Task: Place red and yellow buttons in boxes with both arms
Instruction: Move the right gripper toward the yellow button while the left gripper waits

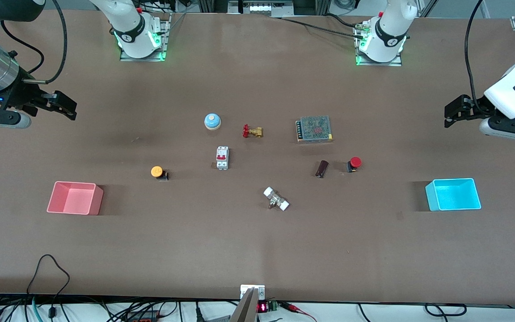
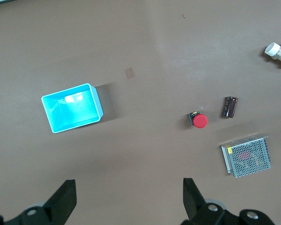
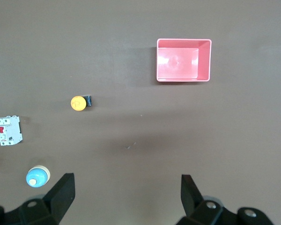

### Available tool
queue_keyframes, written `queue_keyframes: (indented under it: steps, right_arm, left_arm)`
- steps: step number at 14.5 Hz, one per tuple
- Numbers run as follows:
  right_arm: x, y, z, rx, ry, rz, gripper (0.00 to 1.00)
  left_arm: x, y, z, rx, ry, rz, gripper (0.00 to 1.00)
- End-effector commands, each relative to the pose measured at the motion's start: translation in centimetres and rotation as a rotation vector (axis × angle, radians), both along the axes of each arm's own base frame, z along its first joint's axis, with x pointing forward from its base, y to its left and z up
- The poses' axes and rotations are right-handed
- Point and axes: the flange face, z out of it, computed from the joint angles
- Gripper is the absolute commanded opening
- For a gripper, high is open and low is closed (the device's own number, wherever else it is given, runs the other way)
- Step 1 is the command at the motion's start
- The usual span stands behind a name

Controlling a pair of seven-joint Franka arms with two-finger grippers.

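Observation:
The yellow button sits on the table toward the right arm's end, beside the pink box. The red button sits toward the left arm's end, with the cyan box nearer the table's end. My right gripper is open and empty, up over bare table at its end. My left gripper is open and empty, up over bare table at its end. The left wrist view shows the red button and cyan box. The right wrist view shows the yellow button and pink box.
Mid-table lie a blue dome bell, a red-handled brass valve, a white circuit breaker, a mesh power supply, a dark cylinder and a white-capped fitting.

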Motion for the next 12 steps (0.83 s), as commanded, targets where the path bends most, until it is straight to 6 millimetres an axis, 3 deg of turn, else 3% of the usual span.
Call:
queue_keyframes:
  steps: [1,7,9,12]
  right_arm:
    - [0.1,0.0,0.4,0.014,0.009,0.01,1.0]
    - [0.3,0.1,0.1,0.016,0.01,0.0,1.0]
    - [0.8,0.1,-0.9,0.018,0.029,0.007,1.0]
    - [2.0,0.8,-4.1,0.018,0.078,0.018,1.0]
  left_arm:
    - [-0.2,0.3,0.1,-0.006,-0.016,-0.009,1.0]
    - [-0.3,0.2,0.2,-0.005,-0.014,-0.01,1.0]
    - [-0.2,0.1,0.2,-0.006,-0.016,-0.011,1.0]
    - [-0.3,-0.1,0.2,-0.006,-0.016,-0.014,1.0]
